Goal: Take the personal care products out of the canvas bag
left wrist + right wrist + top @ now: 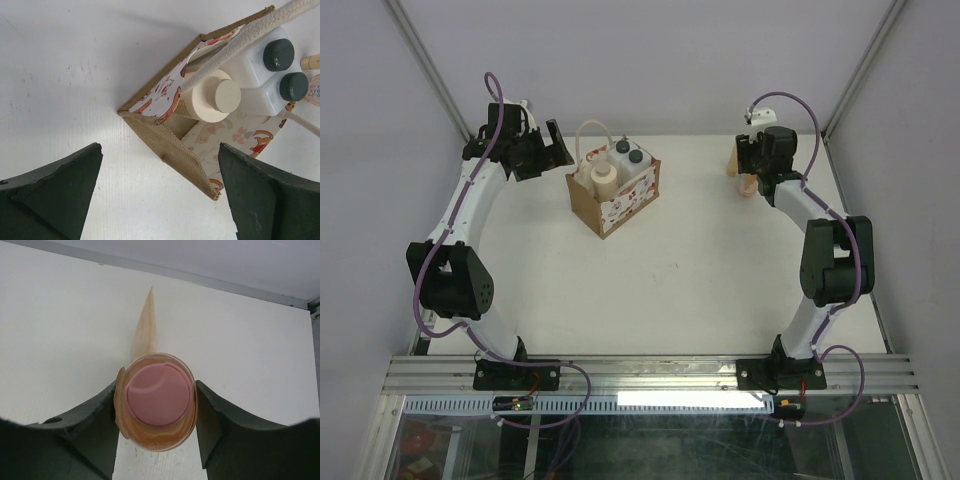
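Orange-pink bottle (155, 440) body hidden under cap (159, 395); tan tube (144, 335) blurred.

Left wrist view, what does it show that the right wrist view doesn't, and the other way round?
Only left wrist: the canvas bag holding two white bottles and a cream bottle, with the left tool open. Only right wrist: the right tool closed on the orange-pink bottle. Both: the white table, the orange-pink bottle and the tan tube.

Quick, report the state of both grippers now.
Left gripper: open, holding nothing.
Right gripper: shut on the pink-capped bottle.
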`<state>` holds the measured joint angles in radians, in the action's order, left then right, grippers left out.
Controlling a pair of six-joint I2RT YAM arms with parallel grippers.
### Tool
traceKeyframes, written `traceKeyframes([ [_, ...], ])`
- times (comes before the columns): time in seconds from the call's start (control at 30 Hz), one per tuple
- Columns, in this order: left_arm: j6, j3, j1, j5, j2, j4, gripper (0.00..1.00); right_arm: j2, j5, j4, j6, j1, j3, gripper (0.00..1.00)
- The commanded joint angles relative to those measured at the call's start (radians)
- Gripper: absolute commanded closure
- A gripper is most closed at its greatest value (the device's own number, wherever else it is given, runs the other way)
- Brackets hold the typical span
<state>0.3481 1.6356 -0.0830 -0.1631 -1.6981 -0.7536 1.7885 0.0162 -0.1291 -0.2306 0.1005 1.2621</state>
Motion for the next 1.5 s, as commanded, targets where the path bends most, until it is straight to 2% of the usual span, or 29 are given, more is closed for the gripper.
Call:
traceKeyframes([
  [0.0,-0.004,0.038,0.010,-0.015,0.011,0.042,0.01,-0.034,0.024,-0.137,-0.044,0.003,0.023,1.00],
  [0.1,-0.006,0.037,0.011,-0.014,0.014,0.042,0.01,-0.041,0.004,-0.154,0.000,0.007,-0.008,1.00],
  [0.17,-0.006,0.032,0.010,-0.013,0.019,0.042,0.01,-0.044,-0.002,-0.165,0.056,0.007,-0.017,0.92],
  [0.5,-0.002,0.014,0.011,-0.019,0.034,0.042,0.01,-0.047,-0.013,-0.198,0.208,-0.012,-0.038,0.93],
  [0.63,-0.003,0.010,0.011,-0.018,0.041,0.042,0.01,-0.049,0.002,-0.213,0.207,-0.014,-0.068,0.86],
  [0.67,-0.004,0.008,0.010,-0.018,0.043,0.042,0.01,-0.049,0.002,-0.208,0.199,-0.014,-0.068,0.81],
  [0.8,-0.003,0.001,0.010,-0.019,0.050,0.042,0.01,-0.056,0.004,-0.181,0.177,-0.013,-0.051,0.46],
  [1.3,0.005,-0.082,-0.014,-0.022,0.160,0.043,0.01,-0.136,0.004,-0.011,0.177,-0.014,0.012,0.46],
  [1.47,0.028,-0.063,-0.014,-0.032,0.192,0.041,0.01,-0.099,0.004,0.004,0.177,-0.013,0.051,0.46],
])
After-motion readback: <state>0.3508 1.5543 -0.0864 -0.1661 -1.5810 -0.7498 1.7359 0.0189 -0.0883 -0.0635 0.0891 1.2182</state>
